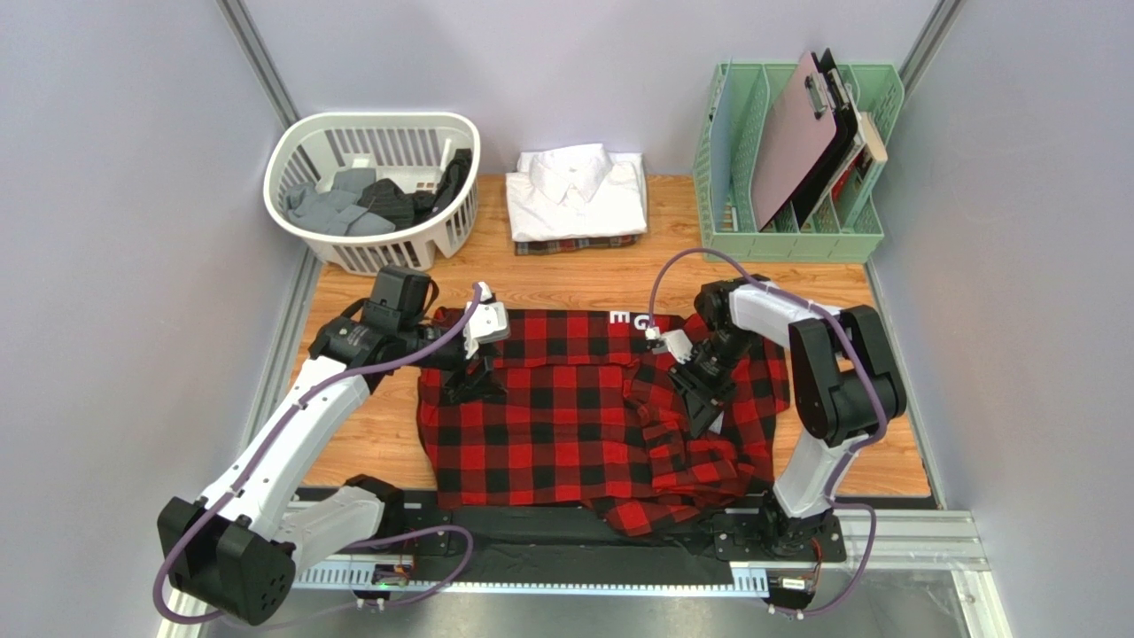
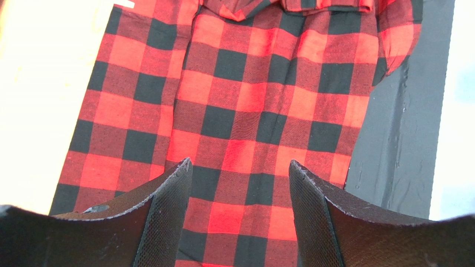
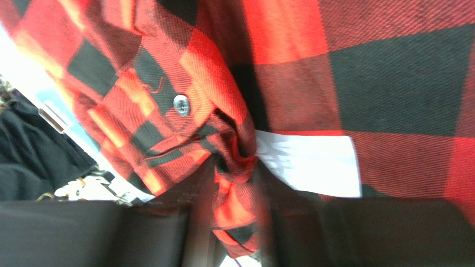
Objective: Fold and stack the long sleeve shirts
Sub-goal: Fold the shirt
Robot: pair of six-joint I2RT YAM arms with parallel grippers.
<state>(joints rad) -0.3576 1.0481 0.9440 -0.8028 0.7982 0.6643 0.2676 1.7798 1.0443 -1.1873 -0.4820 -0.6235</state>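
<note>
- Top external view: the red-and-black flannel shirt (image 1: 559,425) is spread across the middle of the wooden table (image 1: 360,445), between the two arms. Its near hem reaches the black mat (image 1: 506,525) by the arm bases. The left half lies pretty flat and the right half is all rumpled.
- The left gripper (image 1: 469,376) is over the shirt's far-left part, near the edge.
- In the left wrist view, the left gripper (image 2: 240,164) has its fingers spread wide with nothing pinched between them, just flannel (image 2: 251,100) below. The tips don't touch the cloth.
- The right gripper (image 1: 698,406) is down in the bunched-up right side.
- In the right wrist view, the right gripper (image 3: 237,189) is clamped on a scrunched fold of the flannel (image 3: 390,67). A cuff with a button (image 3: 180,103) sits just beside the pinch. There's also a white patch there that I can't identify.
- At the back, a folded white shirt (image 1: 579,186) lies on top of a dark plaid shirt (image 1: 575,245), of which only a strip shows at the near edge.
- The stack sits between a white laundry basket (image 1: 439,242) holding dark and grey clothes (image 1: 360,202) on the left and a green file rack (image 1: 799,247) with clipboards (image 1: 799,133) on the right.
</note>
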